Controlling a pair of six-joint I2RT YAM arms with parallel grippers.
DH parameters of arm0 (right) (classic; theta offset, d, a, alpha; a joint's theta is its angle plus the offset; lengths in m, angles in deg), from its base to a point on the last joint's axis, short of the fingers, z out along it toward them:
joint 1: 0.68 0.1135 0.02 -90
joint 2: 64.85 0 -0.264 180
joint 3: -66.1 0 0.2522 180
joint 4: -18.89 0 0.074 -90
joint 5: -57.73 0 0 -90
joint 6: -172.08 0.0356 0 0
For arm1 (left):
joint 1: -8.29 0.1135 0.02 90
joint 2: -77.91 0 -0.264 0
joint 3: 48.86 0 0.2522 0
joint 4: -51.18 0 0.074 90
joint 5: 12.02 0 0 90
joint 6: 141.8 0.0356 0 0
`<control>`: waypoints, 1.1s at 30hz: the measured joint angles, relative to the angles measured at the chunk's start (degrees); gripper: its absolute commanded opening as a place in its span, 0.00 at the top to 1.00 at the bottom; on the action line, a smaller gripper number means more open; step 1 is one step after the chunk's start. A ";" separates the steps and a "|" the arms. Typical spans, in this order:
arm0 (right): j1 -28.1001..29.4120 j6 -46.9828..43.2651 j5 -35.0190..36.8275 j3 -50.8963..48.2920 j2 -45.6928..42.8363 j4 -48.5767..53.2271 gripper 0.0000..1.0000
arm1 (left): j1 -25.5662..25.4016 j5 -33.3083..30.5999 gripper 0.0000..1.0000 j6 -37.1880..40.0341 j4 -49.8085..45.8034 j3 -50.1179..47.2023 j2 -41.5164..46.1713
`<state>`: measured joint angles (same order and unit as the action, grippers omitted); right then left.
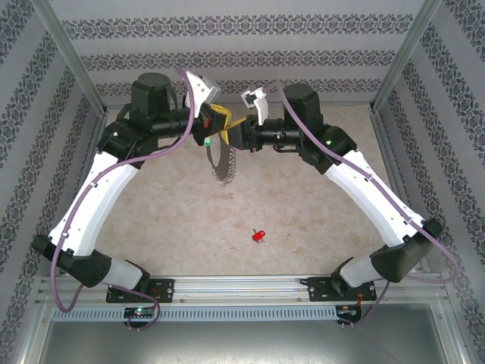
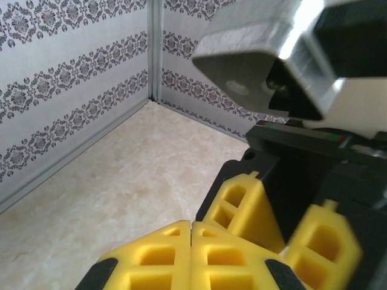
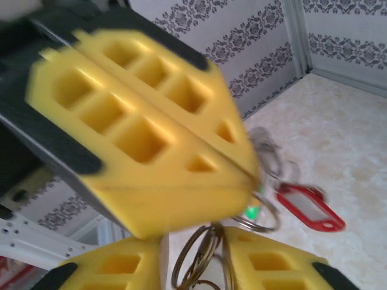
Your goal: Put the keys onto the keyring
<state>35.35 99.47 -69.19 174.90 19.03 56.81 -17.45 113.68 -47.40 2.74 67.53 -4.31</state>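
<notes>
My two grippers meet above the middle of the table. The left gripper (image 1: pixel 217 127) is shut, its yellow fingertips (image 2: pixel 191 241) pressed together. From it the keyring (image 1: pixel 223 164) hangs limp, a grey chain-edged loop. The right gripper (image 3: pixel 192 261) faces it with jaws apart, and thin metal rings (image 3: pixel 202 260) of the keyring stand in that gap. Another ring (image 3: pixel 261 212) sticks out under the left gripper's tips, with a green key head (image 3: pixel 251 212) behind it. A red key (image 1: pixel 259 235) lies alone on the table. A red tag (image 3: pixel 311 208) shows beyond the rings; whether it hangs or lies flat is unclear.
Patterned walls (image 1: pixel 242 45) close in the table at the back and both sides, with metal posts (image 2: pixel 155 48) at the corners. The marbled tabletop (image 1: pixel 182 220) spreads below the arms. A metal rail (image 1: pixel 242 292) carries both arm bases at the near edge.
</notes>
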 measured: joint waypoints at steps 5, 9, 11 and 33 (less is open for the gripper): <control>-0.42 1.95 -1.11 0.20 -0.59 -2.03 0.56 | 2.38 3.76 1.00 -3.82 4.76 -2.62 0.37; -2.43 3.96 -1.70 0.20 -2.69 -4.44 0.58 | 4.33 8.39 1.00 -7.91 8.02 -4.02 0.37; -3.76 5.22 -1.75 0.20 -4.00 -5.73 0.60 | 4.87 10.71 1.00 -9.94 9.86 -4.17 0.37; -5.05 8.44 -5.18 0.09 -4.42 -11.13 0.68 | 7.87 23.47 1.00 -29.62 33.73 -7.39 0.94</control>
<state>30.30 107.91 -74.37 174.99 14.61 45.69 -9.58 137.16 -77.01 36.47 60.15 -3.37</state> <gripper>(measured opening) 0.334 0.049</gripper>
